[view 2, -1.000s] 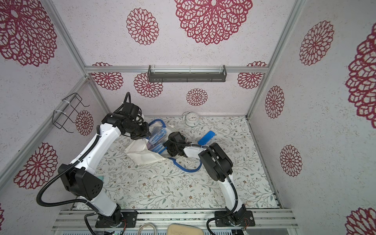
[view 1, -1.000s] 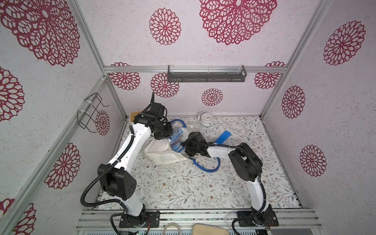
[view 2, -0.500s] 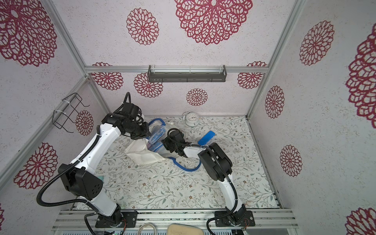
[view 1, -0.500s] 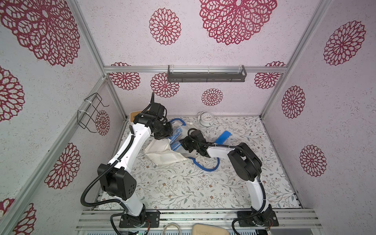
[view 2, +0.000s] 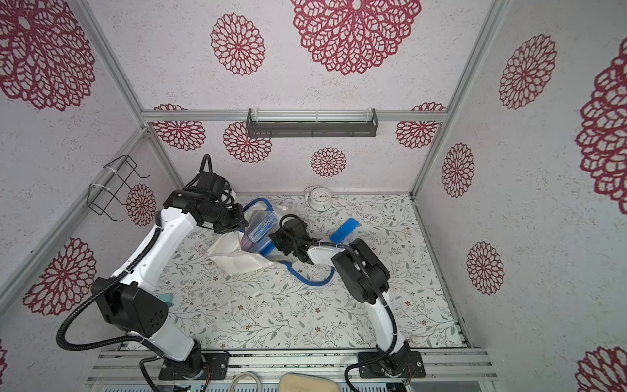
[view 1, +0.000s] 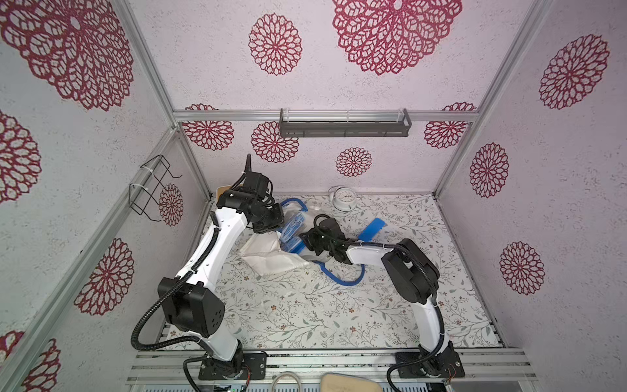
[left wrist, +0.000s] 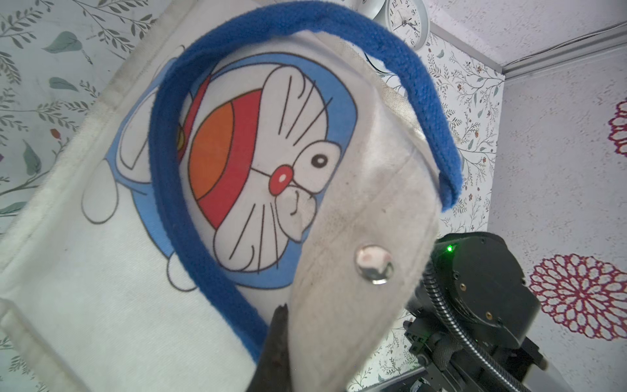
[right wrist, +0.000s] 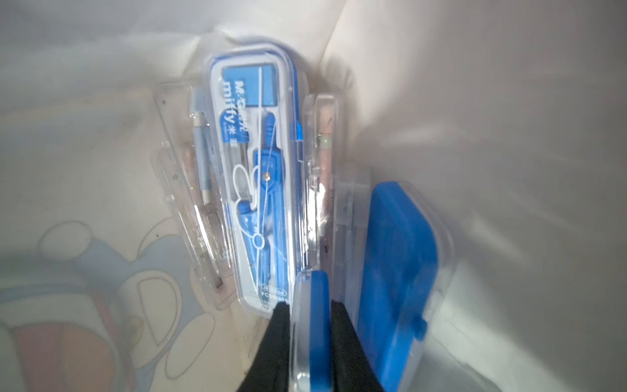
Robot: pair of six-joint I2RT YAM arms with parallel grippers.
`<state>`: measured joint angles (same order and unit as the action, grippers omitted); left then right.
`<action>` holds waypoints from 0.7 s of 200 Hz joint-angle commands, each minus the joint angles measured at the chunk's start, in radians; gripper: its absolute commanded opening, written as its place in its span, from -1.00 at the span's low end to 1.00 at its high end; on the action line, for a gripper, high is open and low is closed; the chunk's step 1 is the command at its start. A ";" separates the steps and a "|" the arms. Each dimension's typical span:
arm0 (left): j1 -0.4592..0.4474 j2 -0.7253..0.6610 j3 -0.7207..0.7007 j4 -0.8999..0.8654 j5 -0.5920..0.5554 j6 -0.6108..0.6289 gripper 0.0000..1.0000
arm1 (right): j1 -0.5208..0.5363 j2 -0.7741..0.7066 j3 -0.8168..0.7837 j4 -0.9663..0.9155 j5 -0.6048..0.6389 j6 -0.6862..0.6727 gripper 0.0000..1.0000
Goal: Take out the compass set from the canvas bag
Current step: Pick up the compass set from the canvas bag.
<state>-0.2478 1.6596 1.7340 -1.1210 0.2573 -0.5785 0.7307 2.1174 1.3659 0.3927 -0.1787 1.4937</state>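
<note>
One compass set: clear case, blue insert, blue compass inside; lies inside the canvas bag, not out yet.
in-bag neighbours: blue-edged clear case seen edge-on, just beside compass set; solid blue case beyond that; more clear plastic on the other flank, contents unreadable.
bag: off-white, slumped on worktop at back left, mouth toward right arm; cartoon cat print; blue strap handle looped on worktop under right forearm.
hidden: clear-and-blue plastic shows in bag mouth in both top views, too small to say which case; right fingertips covered by the wrist there; cannot tell if gripped case is part of the compass set.
change: right end effector slightly higher than a second ago, jaws narrowed; left arm and bag unmoved.
right end effector grip: both black fingers pinched on blue-edged clear case, inside bag.
left end effector: clamped tight on bag rim cloth near snap button, rim lifted; one dark finger shows, the other is under cloth.
left arm: base front left, elbow low, forearm sloping up and back, wrist bent down over bag.
right arm: base front right, elbow raised, forearm low, pointing left into bag.
around: alarm clock at back wall; flat blue piece on worktop behind right forearm.
</note>
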 commanded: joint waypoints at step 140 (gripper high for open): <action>0.109 -0.009 0.000 -0.002 0.048 0.050 -1.00 | -0.232 -0.659 -0.289 -0.250 0.036 -0.261 -0.86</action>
<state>-0.1532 1.6596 1.7248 -1.1160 0.2810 -0.5522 0.5770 1.5814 1.1202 0.1932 -0.1349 1.2911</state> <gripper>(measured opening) 0.085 0.189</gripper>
